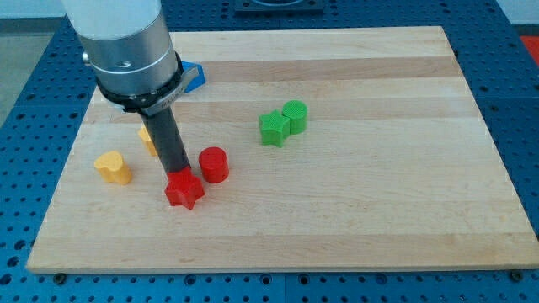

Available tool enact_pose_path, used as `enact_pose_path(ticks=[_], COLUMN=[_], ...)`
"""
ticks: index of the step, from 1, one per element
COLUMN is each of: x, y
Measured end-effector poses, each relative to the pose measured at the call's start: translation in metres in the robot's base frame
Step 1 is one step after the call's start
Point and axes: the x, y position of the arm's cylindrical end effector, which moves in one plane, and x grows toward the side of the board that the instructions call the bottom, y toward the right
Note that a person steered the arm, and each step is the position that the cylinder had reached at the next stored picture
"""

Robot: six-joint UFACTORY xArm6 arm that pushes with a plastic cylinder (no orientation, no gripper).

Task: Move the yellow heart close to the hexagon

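Note:
The yellow heart [113, 167] lies at the board's left side. My tip [178, 175] sits to its right, touching the top edge of a red star [184, 191]. A second yellow block [148, 140] is mostly hidden behind the rod, just above and right of the heart; its shape cannot be made out. A red round-looking block [214, 164] stands just right of the rod. I cannot tell for certain which block is the hexagon.
A green star [273, 129] and a green round block [295, 116] touch each other at the board's middle. A blue block [194, 77] peeks out from behind the arm's body at the upper left. The board's left edge [66, 172] is near the heart.

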Motion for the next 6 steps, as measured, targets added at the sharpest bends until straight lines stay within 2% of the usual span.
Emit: enact_pose_path(ticks=[2,3,5,6], x=[0.022,0.028,0.027,0.014], y=[-0.024,-0.054,-0.1,-0.093])
